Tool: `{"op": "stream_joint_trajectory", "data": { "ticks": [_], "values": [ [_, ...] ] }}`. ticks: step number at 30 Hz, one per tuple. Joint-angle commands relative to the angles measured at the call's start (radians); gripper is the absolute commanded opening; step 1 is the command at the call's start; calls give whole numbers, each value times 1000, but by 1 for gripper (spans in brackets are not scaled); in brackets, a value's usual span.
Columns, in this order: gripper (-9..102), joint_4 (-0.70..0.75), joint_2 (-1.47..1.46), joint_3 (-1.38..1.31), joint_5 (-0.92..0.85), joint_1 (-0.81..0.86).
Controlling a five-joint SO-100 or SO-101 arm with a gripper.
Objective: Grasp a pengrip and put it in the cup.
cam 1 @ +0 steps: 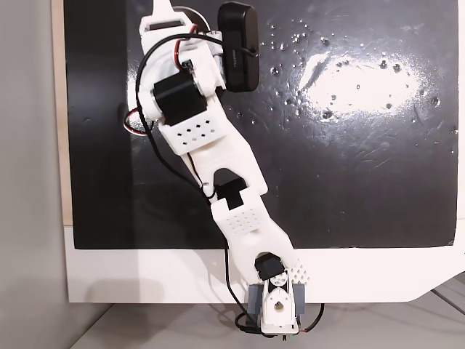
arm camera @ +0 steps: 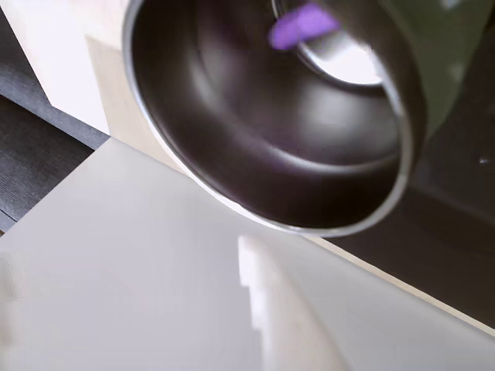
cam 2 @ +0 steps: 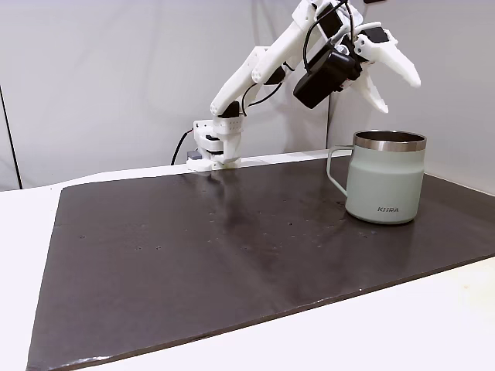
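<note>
End effector [cam 2: 390,77] hangs above the cup [cam 2: 384,183], its two white fingers spread apart and empty, touching nothing. One cup stands upright on the dark mat [cam 2: 232,255] over the desk [cam 2: 433,325], handle turned away from the end effector's side toward the arm's base in a fixed view. One pengrip [arm camera: 302,25] lies inside the cup [arm camera: 271,147], on its shiny bottom near the wall; blurred in the wrist view, its long axis runs roughly left to right, slightly tilted.
</note>
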Motion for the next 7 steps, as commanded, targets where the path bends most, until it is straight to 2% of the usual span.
{"op": "stream_joint_trajectory", "data": {
  "ticks": [1,7],
  "values": [
    [33,8,14,-63,-6,17],
    [33,15,15,-63,-9,21]
  ]
}}
